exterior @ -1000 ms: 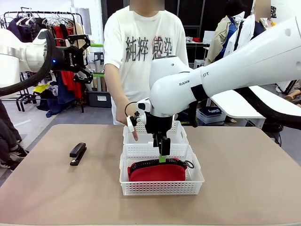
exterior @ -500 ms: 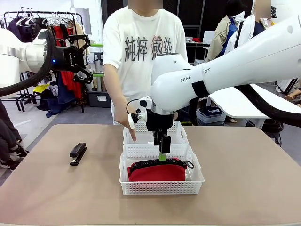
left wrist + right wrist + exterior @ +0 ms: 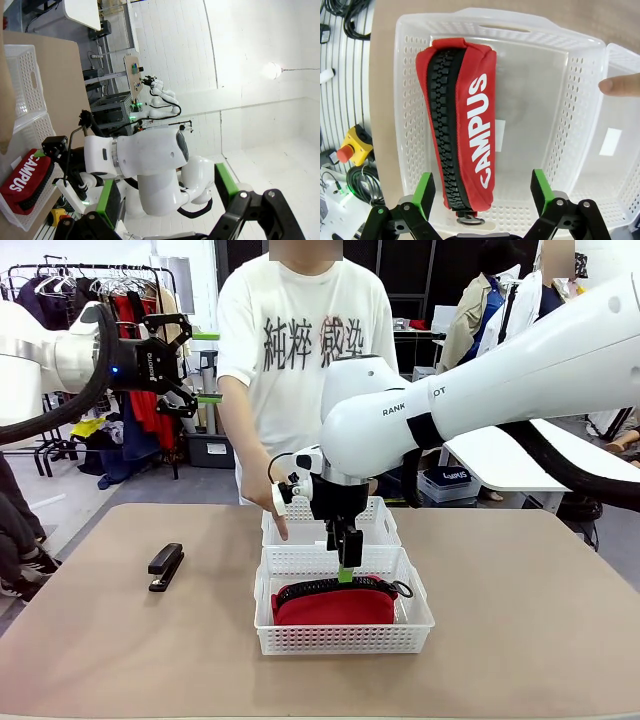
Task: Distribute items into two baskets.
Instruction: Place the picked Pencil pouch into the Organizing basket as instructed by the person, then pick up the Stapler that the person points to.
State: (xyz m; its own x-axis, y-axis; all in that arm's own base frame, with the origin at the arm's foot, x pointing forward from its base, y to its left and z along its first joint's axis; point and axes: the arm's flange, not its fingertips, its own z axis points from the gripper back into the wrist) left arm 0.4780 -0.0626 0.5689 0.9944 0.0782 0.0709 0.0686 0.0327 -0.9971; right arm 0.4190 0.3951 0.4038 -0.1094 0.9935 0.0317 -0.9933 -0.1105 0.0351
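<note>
1. Red soft fabric pouch [image 3: 335, 605], black zipper, lying in near white lattice plastic basket [image 3: 345, 642]; right gripper [image 3: 347, 568] just above, jaws spread, empty.
2. Small black stapler [image 3: 166, 566] on table [image 3: 500, 620], 9 o'clock of that basket: probably stiff, dense, smooth; best pinched across narrow sides, mid-length.
3. Left gripper [image 3: 172, 368] held high, 10 o'clock, jaws spread.
4. Far matching basket [image 3: 380, 530] partly hidden behind right arm [image 3: 500, 390].

far basket [image 3: 382, 528]: partly hidden behind the right hand [image 3: 346, 575] and the near basket [image 3: 343, 638]
red pouch [image 3: 335, 606]: lower part veiled by the near basket's lattice wall
person's finger [image 3: 620, 85]: cut off at the right wrist view's edge
</note>
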